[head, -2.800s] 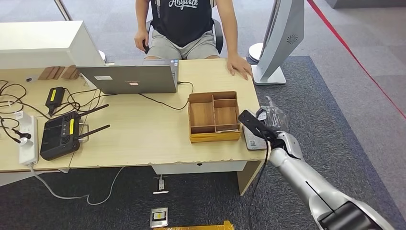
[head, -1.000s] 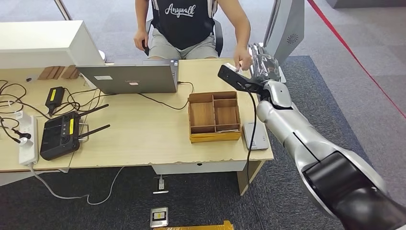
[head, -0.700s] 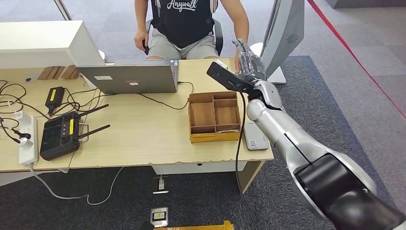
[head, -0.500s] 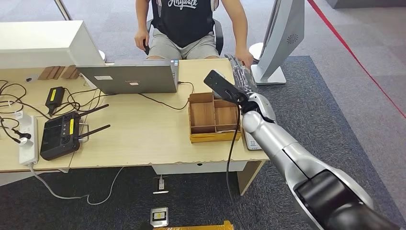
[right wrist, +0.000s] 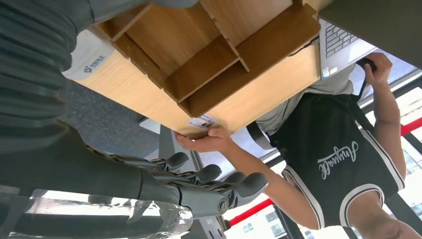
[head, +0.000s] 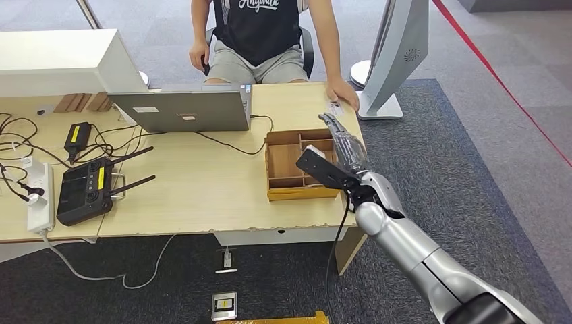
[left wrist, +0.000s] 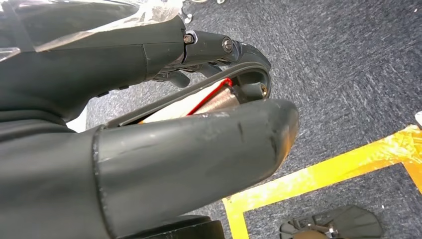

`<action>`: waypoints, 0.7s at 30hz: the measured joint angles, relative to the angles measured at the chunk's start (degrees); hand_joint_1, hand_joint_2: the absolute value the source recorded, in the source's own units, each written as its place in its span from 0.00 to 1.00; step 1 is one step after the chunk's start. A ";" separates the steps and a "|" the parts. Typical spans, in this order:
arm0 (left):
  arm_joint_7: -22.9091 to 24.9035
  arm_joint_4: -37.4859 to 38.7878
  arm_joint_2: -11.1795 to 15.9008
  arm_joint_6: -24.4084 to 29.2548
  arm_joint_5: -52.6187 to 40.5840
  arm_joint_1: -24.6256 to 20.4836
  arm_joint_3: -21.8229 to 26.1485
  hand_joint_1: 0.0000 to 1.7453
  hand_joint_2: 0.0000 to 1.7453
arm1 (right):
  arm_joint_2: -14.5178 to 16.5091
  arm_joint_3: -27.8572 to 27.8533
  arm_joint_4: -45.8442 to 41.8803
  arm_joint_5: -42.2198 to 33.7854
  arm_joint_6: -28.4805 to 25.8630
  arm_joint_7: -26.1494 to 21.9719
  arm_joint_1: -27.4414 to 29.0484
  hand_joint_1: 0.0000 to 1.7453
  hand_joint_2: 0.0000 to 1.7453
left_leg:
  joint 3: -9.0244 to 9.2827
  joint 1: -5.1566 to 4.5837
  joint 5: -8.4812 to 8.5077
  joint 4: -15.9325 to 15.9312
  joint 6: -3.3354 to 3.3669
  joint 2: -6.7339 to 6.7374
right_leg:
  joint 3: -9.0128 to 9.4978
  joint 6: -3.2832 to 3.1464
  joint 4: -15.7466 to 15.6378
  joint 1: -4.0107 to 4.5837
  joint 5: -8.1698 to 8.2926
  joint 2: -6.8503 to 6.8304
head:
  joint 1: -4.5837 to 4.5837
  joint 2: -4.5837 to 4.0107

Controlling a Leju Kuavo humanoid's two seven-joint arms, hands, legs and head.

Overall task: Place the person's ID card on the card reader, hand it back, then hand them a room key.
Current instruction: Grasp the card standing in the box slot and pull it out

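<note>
Right hand (head: 345, 147) empty with fingers straight and spread above the right side of the wooden tray (head: 287, 165), ID card (head: 335, 106) flat on the desk near 12 o'clock of the fingertips, under the person's hand (head: 344, 94), long axis unreadable; left hand (left wrist: 149, 149) far off, grasp unclear.

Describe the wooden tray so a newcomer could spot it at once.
On the desk, go right from the laptop toward the edge under the right hand. The tray sits there: a shallow brown wooden box, the only thing split into compartments.
</note>
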 joint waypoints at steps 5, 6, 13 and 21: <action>0.94 0.00 -0.01 0.06 -1.04 -0.18 0.10 0.00 0.00 | -2.16 -0.25 -2.74 2.36 0.05 1.46 2.86 0.00 1.00 | 0.00 0.00 -0.01 0.00 0.00 0.00 | 0.00 0.00 0.00 0.00 0.00 0.00 | 0.00 0.00; 1.13 0.00 -0.02 0.10 -1.23 -0.24 0.11 0.00 0.00 | -2.46 -0.31 -2.95 2.93 -0.01 1.64 3.26 0.00 1.00 | 0.00 0.00 -0.01 0.00 0.00 0.00 | 0.00 0.00 0.00 0.00 0.00 0.00 | 0.00 0.00; 1.81 0.00 -0.02 0.28 -1.75 -0.45 0.30 0.00 0.00 | -3.14 -0.60 -3.11 4.66 -0.05 1.80 4.65 0.00 1.00 | -0.01 0.00 -0.01 0.00 0.00 0.00 | 0.00 0.00 0.00 0.00 0.00 0.00 | 0.00 0.00; 2.14 0.00 -0.01 1.52 -1.92 -0.52 0.83 0.00 0.00 | -3.34 -0.55 -2.81 9.70 1.44 2.95 5.55 0.00 1.00 | -0.02 0.00 -0.01 -0.01 0.00 0.00 | 0.00 0.00 0.00 0.00 0.00 0.00 | 0.00 0.00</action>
